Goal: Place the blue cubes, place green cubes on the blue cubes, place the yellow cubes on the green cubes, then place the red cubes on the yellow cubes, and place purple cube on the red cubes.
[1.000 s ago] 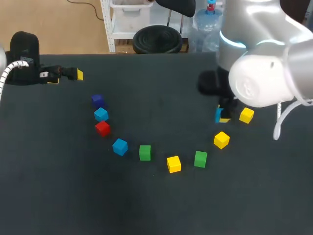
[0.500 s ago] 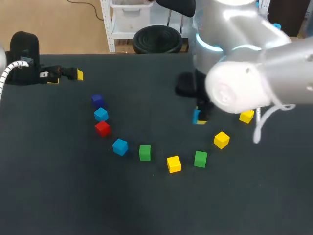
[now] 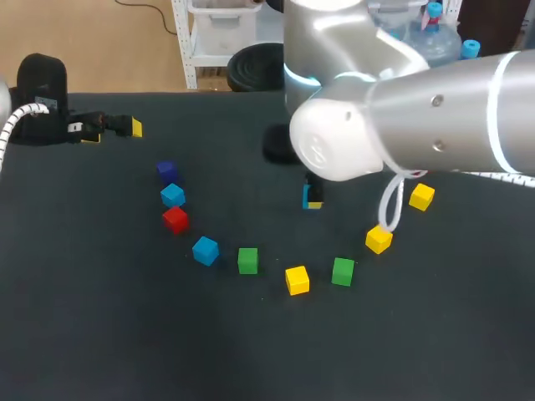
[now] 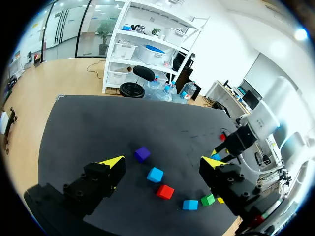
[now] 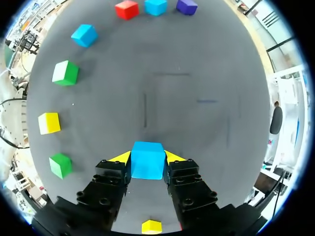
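while no stack exists yet, the right gripper (image 5: 147, 157) pinches one blue cube (image 3: 308, 195) at head-view centre; left gripper (image 4: 164, 162) sits spread, upper left; other cubes (image 3: 247, 260) lie unstacked.

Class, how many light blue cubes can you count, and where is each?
3. One light blue cube is gripped in the right gripper; one lies between the purple cube and red cube; one beside a green cube. The right arm may hide others.

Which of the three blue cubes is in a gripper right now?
The blue cube clamped in the right gripper. The other two blue cubes lie free, either side of the red cube.
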Tool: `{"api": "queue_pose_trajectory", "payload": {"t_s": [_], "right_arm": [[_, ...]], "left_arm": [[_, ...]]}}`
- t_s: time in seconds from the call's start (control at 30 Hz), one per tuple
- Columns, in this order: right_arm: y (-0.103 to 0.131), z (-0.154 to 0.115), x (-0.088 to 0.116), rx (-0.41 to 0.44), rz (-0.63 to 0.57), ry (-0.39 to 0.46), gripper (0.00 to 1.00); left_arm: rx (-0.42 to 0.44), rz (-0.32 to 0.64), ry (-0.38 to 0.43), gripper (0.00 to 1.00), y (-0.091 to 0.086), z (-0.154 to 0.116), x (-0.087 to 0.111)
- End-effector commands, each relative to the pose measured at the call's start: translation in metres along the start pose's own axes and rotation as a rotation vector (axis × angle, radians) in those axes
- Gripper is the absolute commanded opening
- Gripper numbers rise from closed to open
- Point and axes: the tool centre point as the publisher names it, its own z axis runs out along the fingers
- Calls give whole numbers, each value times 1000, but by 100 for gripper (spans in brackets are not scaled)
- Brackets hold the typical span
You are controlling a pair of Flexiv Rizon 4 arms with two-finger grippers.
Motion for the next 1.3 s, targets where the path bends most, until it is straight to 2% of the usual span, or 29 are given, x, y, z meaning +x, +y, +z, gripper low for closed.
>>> {"api": "queue_pose_trajectory", "payload": {"t_s": [0.03,0.33,0.37,0.4,0.43,0.57,0.77,1.03,1.17,1.3], "right_arm": [[-6,8,-3,-7,5,5,0],[-10,14,-4,-16,19,4,2],[-10,15,-4,-16,19,7,22],[-10,16,-3,-17,20,9,46],[-10,16,-3,-21,25,11,100],[-10,15,-2,-27,41,4,100],[-13,-9,6,-14,91,-62,100],[-27,-84,42,18,297,-278,100],[-30,-110,66,65,402,-361,100],[-40,-137,105,132,575,-558,100]], "left_arm": [[2,1,-2,100,1,0,1],[2,1,-2,100,1,0,1],[2,1,-2,100,1,0,1],[2,1,-2,100,1,0,1],[2,1,-2,100,1,0,1],[2,1,-2,100,1,0,1],[2,1,-2,100,1,0,1],[2,1,-2,100,1,0,1],[2,1,-2,100,1,0,1],[2,1,-2,100,1,0,1]]}}
